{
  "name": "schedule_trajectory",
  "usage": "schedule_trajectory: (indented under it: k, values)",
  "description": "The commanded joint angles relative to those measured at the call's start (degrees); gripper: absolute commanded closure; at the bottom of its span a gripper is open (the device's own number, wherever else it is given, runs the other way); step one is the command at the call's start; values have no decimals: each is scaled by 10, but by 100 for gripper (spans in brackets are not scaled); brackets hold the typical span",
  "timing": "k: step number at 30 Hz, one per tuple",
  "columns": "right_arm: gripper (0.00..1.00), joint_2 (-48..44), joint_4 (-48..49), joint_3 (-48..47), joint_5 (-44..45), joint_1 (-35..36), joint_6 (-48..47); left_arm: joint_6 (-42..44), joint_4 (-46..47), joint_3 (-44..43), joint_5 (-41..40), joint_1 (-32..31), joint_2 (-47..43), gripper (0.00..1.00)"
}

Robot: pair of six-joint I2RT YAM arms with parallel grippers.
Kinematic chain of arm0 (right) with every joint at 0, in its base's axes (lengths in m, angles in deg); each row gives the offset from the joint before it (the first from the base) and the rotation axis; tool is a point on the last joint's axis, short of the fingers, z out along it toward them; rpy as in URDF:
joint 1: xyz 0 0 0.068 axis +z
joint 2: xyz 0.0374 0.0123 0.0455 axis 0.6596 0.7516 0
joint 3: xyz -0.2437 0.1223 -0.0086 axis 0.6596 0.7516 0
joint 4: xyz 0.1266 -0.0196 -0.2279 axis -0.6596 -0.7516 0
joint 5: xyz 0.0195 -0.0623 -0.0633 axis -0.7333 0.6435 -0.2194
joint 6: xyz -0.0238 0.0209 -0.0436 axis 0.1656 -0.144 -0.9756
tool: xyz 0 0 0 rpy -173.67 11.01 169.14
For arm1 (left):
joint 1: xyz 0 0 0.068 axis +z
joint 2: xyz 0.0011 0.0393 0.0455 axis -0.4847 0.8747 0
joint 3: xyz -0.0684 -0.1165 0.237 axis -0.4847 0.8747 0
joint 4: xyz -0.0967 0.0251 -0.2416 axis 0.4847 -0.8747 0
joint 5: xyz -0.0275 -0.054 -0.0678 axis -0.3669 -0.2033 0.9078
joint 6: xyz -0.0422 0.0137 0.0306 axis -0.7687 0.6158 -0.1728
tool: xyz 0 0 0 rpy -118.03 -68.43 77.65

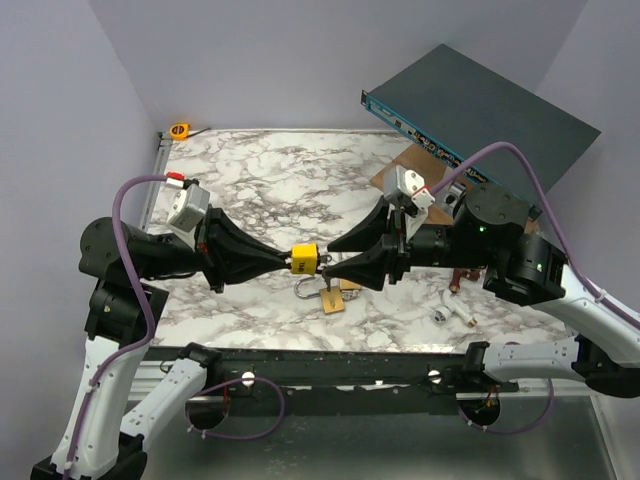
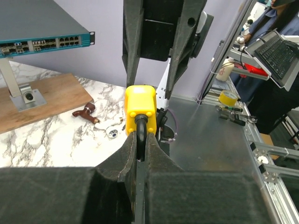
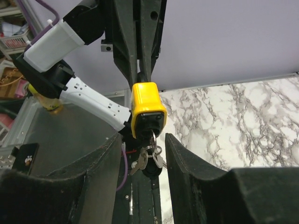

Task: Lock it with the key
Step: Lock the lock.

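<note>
A yellow padlock (image 1: pixel 303 258) hangs in the air over the table's front middle. My left gripper (image 1: pixel 284 262) is shut on its black shackle (image 2: pixel 140 127), with the yellow body (image 2: pixel 140 103) sticking out beyond the fingertips. A key (image 3: pixel 153 136) sits in the keyhole on the lock's underside (image 3: pixel 148 105), and a ring with spare keys (image 3: pixel 148 157) dangles from it. My right gripper (image 3: pixel 144 138) is open, its fingers on either side of the key and ring without touching them. In the top view the right gripper (image 1: pixel 332 270) is just right of the lock.
A brass padlock (image 1: pixel 333 300) with an open shackle lies on the marble below the yellow lock. A network switch (image 1: pixel 480 110) on a wooden board (image 1: pixel 400 175) stands at the back right. Small fittings (image 1: pixel 450 312) lie front right. An orange tape measure (image 1: pixel 179 130) is at the back left.
</note>
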Motion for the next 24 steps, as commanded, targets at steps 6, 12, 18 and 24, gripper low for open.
schedule_trajectory:
  k: [6, 12, 18, 24]
  values:
    - [55, 4, -42, -22, -36, 2, -12, -45, 93, -5, 47, 4, -9, 100]
    - [55, 15, -31, -32, -71, 2, -7, -51, 99, -4, 47, 4, -3, 100]
    - [57, 32, -21, -27, -85, 2, 2, -64, 120, 0, 48, 4, 2, 100]
    - [72, 23, -2, -17, -64, 2, 9, -61, 114, -3, 50, 4, 4, 100]
